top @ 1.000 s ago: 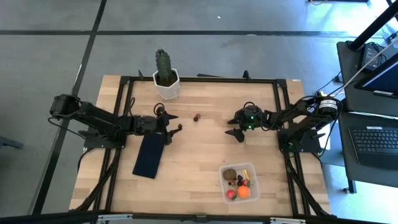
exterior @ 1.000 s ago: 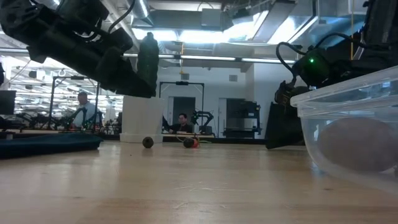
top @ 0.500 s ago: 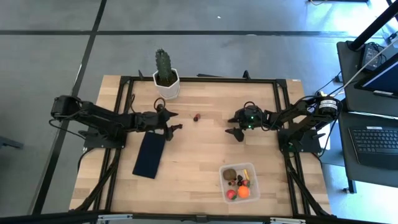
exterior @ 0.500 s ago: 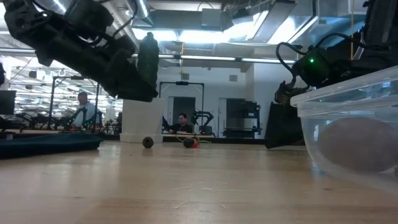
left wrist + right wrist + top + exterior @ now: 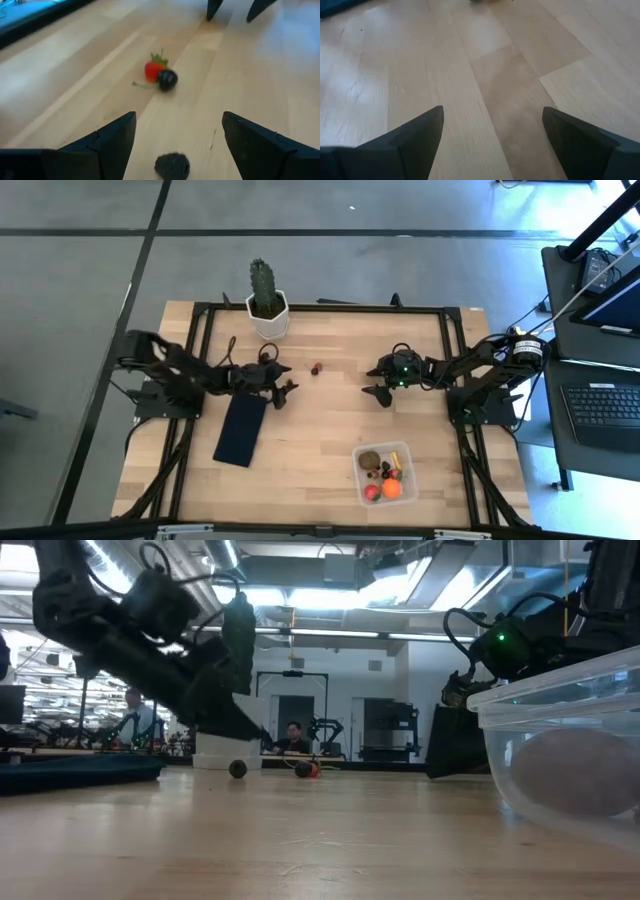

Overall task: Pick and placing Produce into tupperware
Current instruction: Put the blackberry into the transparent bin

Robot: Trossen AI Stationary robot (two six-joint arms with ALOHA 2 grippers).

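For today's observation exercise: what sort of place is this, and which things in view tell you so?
Probably a robotics lab or workshop. Two arms are mounted on a framed wooden table, more robot rigs stand in the hall behind under exposed ceiling ducts, and a laptop sits beside the table.

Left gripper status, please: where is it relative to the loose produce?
Left gripper open, dark berry between jaws. Strawberry ahead. Right gripper open, idle. Nothing blocking.

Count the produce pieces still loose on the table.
3: a bumpy dark berry below the left gripper's open jaws; a strawberry and a dark ball touching, farther on. More may be hidden.
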